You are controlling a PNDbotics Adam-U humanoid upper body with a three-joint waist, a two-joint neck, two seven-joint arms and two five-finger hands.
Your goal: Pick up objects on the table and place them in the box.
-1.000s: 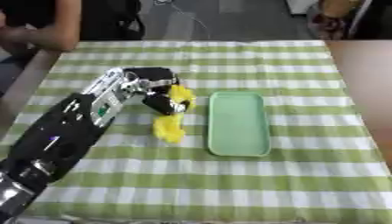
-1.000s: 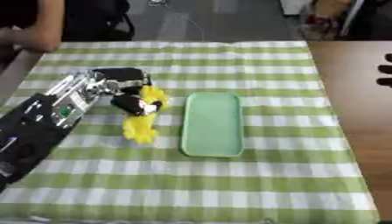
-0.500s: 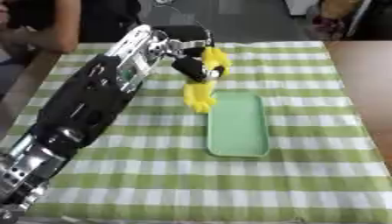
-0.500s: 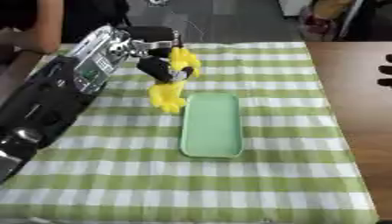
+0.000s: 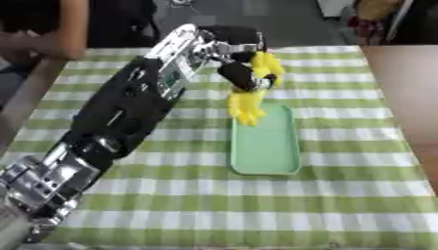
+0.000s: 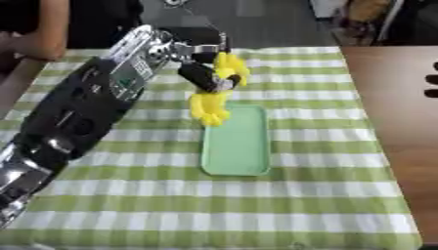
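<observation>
My left hand (image 5: 238, 68) is shut on a soft yellow toy (image 5: 248, 102), which dangles in the air over the far-left end of a shallow light-green tray (image 5: 268, 146). The toy's upper part pokes out beside my fingers and its lower part hangs over the tray's rim. The tray lies lengthwise on the green-and-white checked tablecloth (image 5: 171, 195), right of centre. Only dark fingertips of my right hand (image 6: 431, 85) show at the right edge of the right eye view.
My left arm (image 5: 120, 117) stretches diagonally across the left half of the table. The bare wooden table edge (image 5: 410, 97) runs along the right. A person's arm (image 5: 60, 34) rests at the far left corner.
My left hand has lifted the yellow toy off the cloth and carried it up and right, from beside the tray to above its end. The tray has not moved.
</observation>
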